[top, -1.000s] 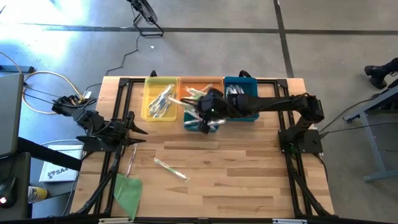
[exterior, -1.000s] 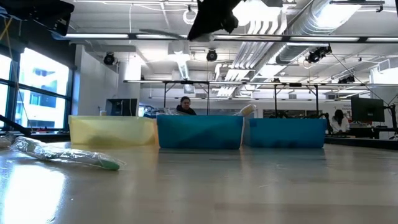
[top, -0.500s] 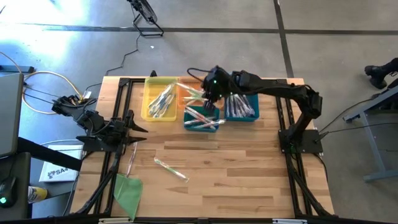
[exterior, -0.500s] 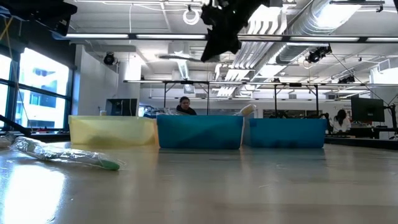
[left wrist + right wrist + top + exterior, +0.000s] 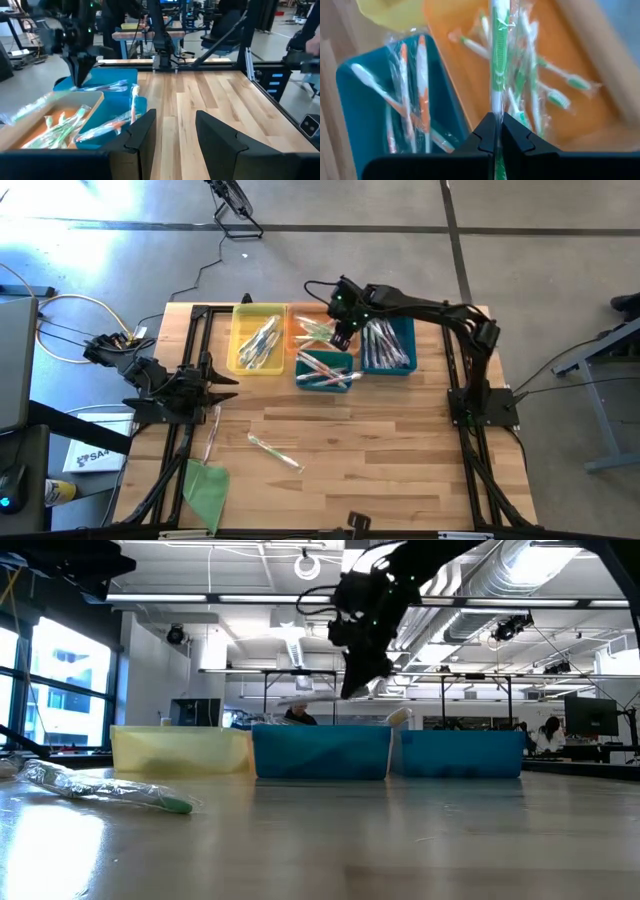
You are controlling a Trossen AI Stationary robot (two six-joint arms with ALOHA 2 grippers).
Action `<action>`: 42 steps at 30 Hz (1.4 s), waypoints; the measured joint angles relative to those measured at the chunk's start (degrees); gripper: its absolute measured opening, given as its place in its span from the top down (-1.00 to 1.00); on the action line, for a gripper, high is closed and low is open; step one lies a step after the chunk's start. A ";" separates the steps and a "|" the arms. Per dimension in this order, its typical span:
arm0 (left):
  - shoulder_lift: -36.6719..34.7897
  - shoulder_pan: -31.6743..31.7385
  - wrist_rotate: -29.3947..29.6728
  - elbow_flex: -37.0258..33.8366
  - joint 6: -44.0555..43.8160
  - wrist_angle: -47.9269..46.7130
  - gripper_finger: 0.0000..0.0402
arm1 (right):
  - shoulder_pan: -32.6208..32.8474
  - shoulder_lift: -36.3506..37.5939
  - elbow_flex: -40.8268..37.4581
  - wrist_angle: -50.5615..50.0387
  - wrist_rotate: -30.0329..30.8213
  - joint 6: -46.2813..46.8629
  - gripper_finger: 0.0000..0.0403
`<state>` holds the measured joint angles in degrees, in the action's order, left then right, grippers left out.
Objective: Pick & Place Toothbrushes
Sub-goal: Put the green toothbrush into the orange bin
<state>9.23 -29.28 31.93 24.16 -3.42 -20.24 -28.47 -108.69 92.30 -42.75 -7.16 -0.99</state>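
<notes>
Sorting nearly done, two left

Right tool [image 5: 495, 131] pinches a green toothbrush [image 5: 498, 60] over the orange bin [image 5: 304, 333]; bins hold many. Two wrapped toothbrushes [image 5: 274, 451] remain on the bench [image 5: 400, 470] near the idle, parted left tool [image 5: 172, 127].

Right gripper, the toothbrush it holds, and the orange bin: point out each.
right gripper [image 5: 495, 131]: right wrist view, between fingertips.
green toothbrush [image 5: 498, 60]: right wrist view, wrapped handle.
orange bin [image 5: 297, 337]: high view, bare floor.

Dark fingers [image 5: 496, 134] pinching a green wrapped toothbrush [image 5: 498, 60], above orange bin [image 5: 580, 60], beside teal bin [image 5: 370, 140]
</notes>
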 joint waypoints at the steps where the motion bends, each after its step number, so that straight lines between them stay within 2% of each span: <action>1: 0.00 0.00 0.09 0.00 -0.09 -0.02 0.33 | -0.23 -0.86 0.01 0.08 -0.90 -0.35 0.98; 15: 0.00 0.02 0.83 0.00 -2.19 -0.02 0.33 | -3.51 -9.46 0.01 2.15 -1.40 -0.79 0.98; 20: 0.00 0.02 4.22 0.00 -4.38 -0.67 0.33 | -3.83 -10.82 -0.01 2.62 -0.40 -0.80 0.98; 28: 1.84 0.02 11.99 -0.05 -4.39 -6.81 0.33 | -4.11 -10.90 0.00 4.08 0.60 -0.82 0.98; 33: 4.31 0.02 13.66 -0.07 -4.39 -6.99 0.33 | -4.26 -10.90 0.01 4.14 -0.15 -0.82 0.98; 37: 4.66 0.02 13.64 -0.07 -4.62 -6.90 0.33 | -4.22 -10.88 0.00 5.02 -0.26 -0.81 0.91; 42: 4.66 0.02 13.59 -0.07 -5.87 -6.92 0.33 | -4.01 -10.88 0.00 4.96 -0.28 -2.63 0.72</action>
<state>13.89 -29.26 45.52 24.10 -9.30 -27.16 -32.47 -119.57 92.31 -37.79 -7.44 -3.62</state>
